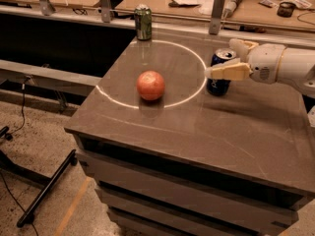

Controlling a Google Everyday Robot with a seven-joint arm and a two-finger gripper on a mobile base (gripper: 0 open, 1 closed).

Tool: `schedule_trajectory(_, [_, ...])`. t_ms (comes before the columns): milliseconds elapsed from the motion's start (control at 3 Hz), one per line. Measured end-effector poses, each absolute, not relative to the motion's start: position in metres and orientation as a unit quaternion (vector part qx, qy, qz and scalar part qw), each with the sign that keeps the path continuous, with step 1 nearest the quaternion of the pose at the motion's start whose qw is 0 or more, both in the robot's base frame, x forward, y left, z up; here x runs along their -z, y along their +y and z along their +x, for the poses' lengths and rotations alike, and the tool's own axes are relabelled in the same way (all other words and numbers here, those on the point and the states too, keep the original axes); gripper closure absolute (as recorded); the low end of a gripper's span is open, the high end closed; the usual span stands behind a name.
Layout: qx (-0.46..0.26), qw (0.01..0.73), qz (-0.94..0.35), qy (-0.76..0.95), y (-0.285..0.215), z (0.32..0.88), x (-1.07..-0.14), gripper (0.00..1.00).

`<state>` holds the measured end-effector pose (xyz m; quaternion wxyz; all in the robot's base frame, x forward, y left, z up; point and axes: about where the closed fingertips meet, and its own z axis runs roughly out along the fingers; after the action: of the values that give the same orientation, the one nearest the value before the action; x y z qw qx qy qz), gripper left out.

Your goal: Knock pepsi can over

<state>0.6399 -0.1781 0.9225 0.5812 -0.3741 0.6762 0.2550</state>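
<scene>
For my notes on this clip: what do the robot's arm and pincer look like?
The pincer, on the table's right side at the pepsi can, has two pale cream, tapering fingers. They join a rounded white wrist housing with a small dark round mark. The arm behind is smooth and white. No cables or lettering show.
</scene>
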Motion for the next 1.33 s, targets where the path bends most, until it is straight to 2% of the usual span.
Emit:
schedule_trajectory(333, [-0.257, 0.580, -0.376, 0.675, -0.174, 0.640, -0.922, 0.50])
schedule_trajectory(1000, [-0.248, 0.574, -0.388, 0.677, -0.172, 0.644, -0.929, 0.95])
schedule_trajectory(1333, [-0.196, 0.558, -0.416, 0.691, -0.184, 0.644, -0.953, 1.00])
